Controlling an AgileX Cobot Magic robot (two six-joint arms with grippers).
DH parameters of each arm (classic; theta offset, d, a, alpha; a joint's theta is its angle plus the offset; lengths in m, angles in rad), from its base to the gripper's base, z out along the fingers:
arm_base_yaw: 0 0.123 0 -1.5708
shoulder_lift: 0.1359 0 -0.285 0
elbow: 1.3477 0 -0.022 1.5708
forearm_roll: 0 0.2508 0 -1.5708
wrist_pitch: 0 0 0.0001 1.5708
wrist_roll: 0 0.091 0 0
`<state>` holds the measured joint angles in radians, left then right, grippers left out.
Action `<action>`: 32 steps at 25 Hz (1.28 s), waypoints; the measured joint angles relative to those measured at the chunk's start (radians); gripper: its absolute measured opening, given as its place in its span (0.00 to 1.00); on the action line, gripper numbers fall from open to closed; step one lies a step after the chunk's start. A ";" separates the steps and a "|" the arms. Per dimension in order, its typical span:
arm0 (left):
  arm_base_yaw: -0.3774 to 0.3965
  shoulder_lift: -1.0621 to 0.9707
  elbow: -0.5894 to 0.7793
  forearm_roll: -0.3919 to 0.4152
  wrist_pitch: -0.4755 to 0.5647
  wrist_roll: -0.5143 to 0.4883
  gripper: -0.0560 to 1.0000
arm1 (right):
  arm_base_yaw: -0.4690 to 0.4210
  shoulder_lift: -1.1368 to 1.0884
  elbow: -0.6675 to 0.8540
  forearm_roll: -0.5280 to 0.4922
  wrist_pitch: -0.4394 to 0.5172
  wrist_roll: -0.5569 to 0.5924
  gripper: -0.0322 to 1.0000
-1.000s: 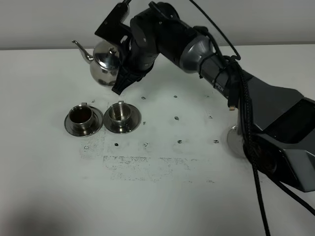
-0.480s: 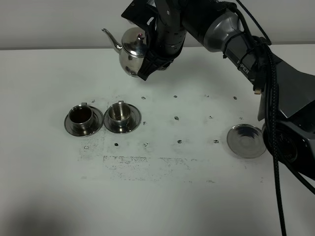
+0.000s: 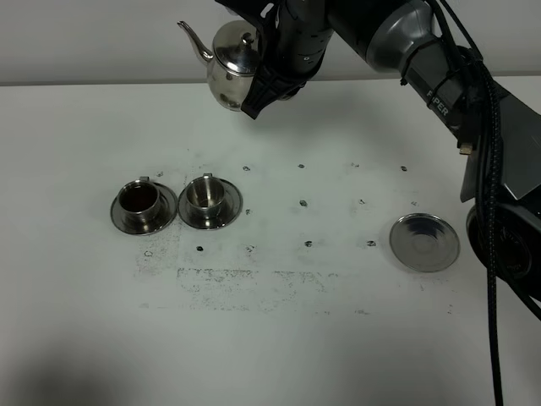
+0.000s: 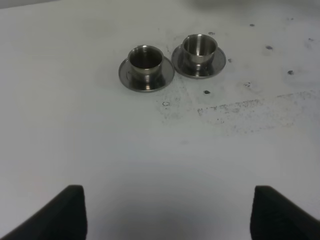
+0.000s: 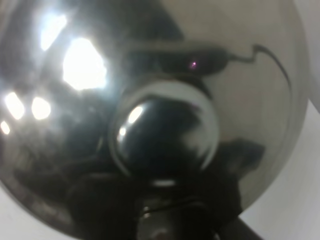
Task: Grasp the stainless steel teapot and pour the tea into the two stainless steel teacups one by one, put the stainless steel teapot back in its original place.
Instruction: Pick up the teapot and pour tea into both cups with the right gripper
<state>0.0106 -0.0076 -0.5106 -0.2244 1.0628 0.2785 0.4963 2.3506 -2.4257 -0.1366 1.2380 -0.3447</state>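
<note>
The stainless steel teapot (image 3: 230,72) is lifted a bit higher now, pinched by the right gripper (image 3: 264,85), while the left gripper (image 4: 167,212) is kept spread.

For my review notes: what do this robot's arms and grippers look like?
The right arm is black with one rounded silver-grey section. It has small white lettering on one link and black cables running loosely along it. The right gripper has black, tapering fingers. Of the left gripper, only two black fingertips show.

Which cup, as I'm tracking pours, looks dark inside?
The high view's left teacup: its inside is dark brown; the right teacup shows bright steel.
</note>
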 joint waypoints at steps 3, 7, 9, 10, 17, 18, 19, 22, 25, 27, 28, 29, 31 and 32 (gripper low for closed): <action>0.000 0.000 0.000 0.000 0.000 0.000 0.67 | 0.000 0.000 0.000 0.000 0.000 0.000 0.19; 0.000 0.000 0.000 0.000 0.000 0.000 0.67 | 0.000 -0.005 0.016 0.000 0.000 0.000 0.19; 0.000 0.000 0.000 0.000 0.000 0.000 0.67 | 0.000 -0.022 0.060 0.000 -0.001 0.000 0.19; 0.000 0.000 0.000 0.000 0.000 0.000 0.67 | 0.000 -0.037 0.091 -0.007 -0.001 -0.001 0.19; 0.000 0.000 0.000 0.000 0.000 0.000 0.67 | 0.000 -0.125 0.286 -0.121 0.003 0.013 0.19; 0.000 0.000 0.000 0.000 0.000 0.000 0.67 | -0.001 -0.146 0.307 -0.138 0.003 0.018 0.19; 0.000 0.000 0.000 0.000 0.000 0.000 0.67 | -0.001 -0.162 0.323 -0.152 0.003 0.019 0.19; 0.000 0.000 0.000 0.000 0.000 0.000 0.67 | -0.001 -0.198 0.374 -0.181 0.001 0.016 0.19; 0.000 0.000 0.000 0.000 0.000 0.000 0.67 | -0.005 -0.208 0.405 -0.186 0.000 0.017 0.19; 0.000 0.000 0.000 0.000 0.000 0.000 0.67 | -0.010 -0.208 0.416 -0.171 0.002 0.019 0.19; 0.000 0.000 0.000 0.000 0.000 0.000 0.67 | -0.011 -0.208 0.416 -0.161 0.002 0.019 0.19; 0.000 0.000 0.000 0.000 0.000 0.000 0.67 | -0.011 -0.208 0.416 -0.156 0.002 0.019 0.19; 0.000 0.000 0.000 0.000 0.000 0.000 0.67 | -0.011 -0.213 0.416 -0.145 0.001 0.019 0.19; 0.000 0.000 0.000 0.000 0.000 0.000 0.67 | -0.011 -0.214 0.416 -0.137 0.001 0.019 0.19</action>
<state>0.0106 -0.0076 -0.5106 -0.2244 1.0628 0.2789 0.4853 2.1365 -2.0098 -0.2734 1.2389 -0.3257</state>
